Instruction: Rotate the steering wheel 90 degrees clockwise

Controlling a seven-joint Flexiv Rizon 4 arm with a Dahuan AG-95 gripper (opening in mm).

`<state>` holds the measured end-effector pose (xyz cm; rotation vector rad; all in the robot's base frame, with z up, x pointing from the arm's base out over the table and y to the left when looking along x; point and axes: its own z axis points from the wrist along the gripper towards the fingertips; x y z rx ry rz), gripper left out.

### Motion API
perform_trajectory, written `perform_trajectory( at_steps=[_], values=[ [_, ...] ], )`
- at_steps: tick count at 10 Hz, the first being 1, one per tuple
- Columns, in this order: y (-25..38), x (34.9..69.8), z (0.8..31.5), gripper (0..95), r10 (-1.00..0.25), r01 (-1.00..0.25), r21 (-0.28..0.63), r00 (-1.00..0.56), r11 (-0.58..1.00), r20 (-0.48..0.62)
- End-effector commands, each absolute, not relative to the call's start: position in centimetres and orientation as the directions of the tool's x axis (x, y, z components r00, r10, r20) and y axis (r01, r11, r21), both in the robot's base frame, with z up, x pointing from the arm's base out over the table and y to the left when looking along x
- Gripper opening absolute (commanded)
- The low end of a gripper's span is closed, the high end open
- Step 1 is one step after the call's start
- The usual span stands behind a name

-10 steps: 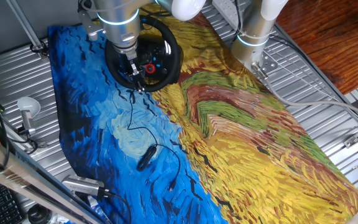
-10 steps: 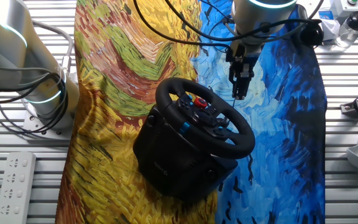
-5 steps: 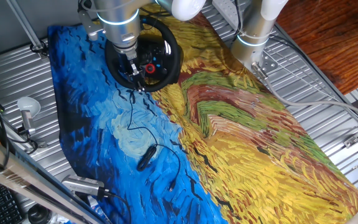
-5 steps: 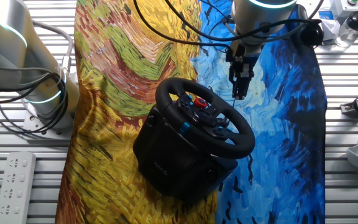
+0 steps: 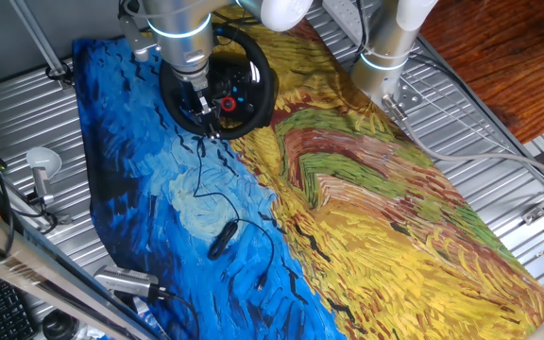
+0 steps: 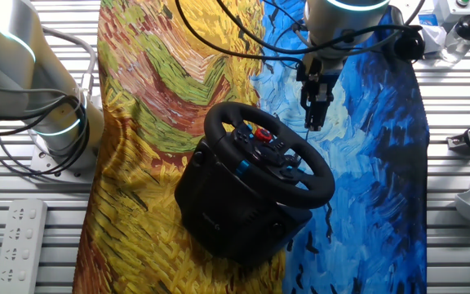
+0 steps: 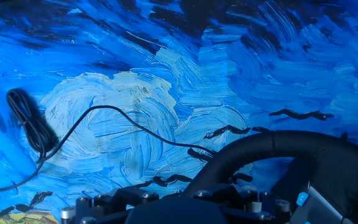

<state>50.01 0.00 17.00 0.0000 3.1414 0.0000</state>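
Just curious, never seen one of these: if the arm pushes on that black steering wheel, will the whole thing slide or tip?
Probably the steering wheel only turns: its bulky black base looks heavy. The painted cloth beneath might slip or wrinkle slightly.

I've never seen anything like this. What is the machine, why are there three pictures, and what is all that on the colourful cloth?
It is one moment seen by three cameras. Two stand fixed on opposite sides of the table; the third rides on the robot's hand and looks down along its fingers. The machine is a robot arm ending in a two-finger gripper, which hangs just beside the steering wheel, a black gaming wheel with a red button at its centre. Whether it touches the rim I cannot tell, and nothing shows it holding anything. The wheel stands on a painted cloth, blue on one side, yellow on the other. Also on the cloth lies a small bundle of coiled black cable. A second arm stands at the table's edge.
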Motion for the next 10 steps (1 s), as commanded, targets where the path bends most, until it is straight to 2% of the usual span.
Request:
perform_trajectory(
  at_steps=[1, 10],
  values=[
    [0.00, 50.00, 17.00, 0.0, -0.620, -0.625, 0.099, -0.780, 0.774, -0.082],
    [0.01, 50.01, 17.00, 0.0, -0.625, -0.627, 0.064, -0.779, 0.777, -0.047]
  ],
)
